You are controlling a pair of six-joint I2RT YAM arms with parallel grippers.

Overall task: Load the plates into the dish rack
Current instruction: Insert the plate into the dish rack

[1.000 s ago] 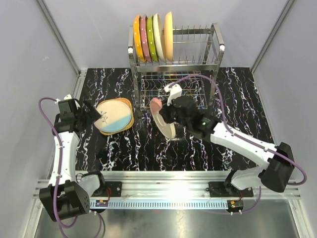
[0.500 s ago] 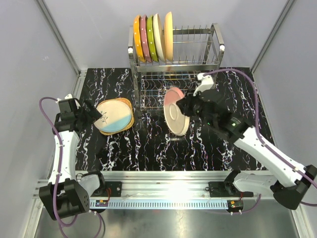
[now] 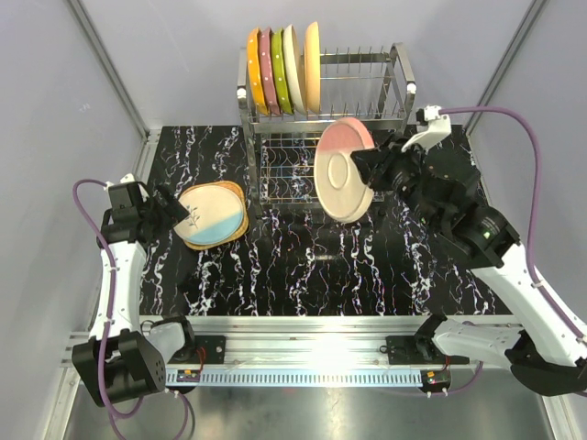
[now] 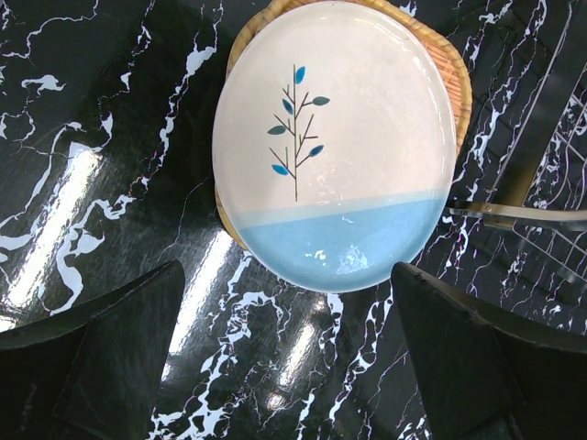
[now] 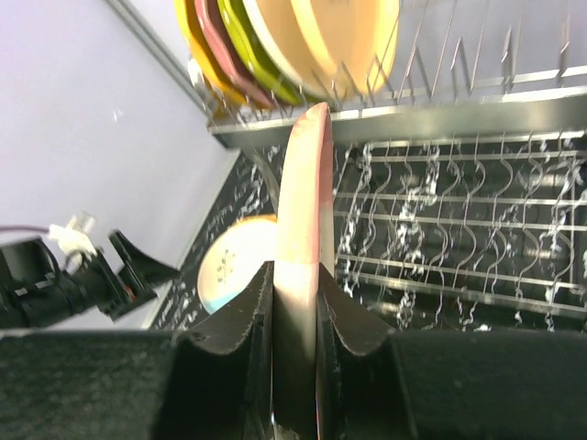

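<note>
Pink-and-cream plate point(image 3: 342, 170) is up on edge, just in front of the dish rack point(image 3: 385, 115), its rim pinched between the narrow fingers of the right gripper point(image 5: 295, 307). Five plates point(image 3: 282, 73) stand in the rack's top-left slots. On the marble table point(image 3: 275, 275), a leaf-sprig plate point(image 4: 335, 147) lies flat on a woven wicker tray, and the left gripper point(image 3: 172, 209) hovers beside them with its fingers spread wide.

held plate point(image 3: 341, 176) — pink, cream | plate on tray — white, blue (leaf sprig)
</note>
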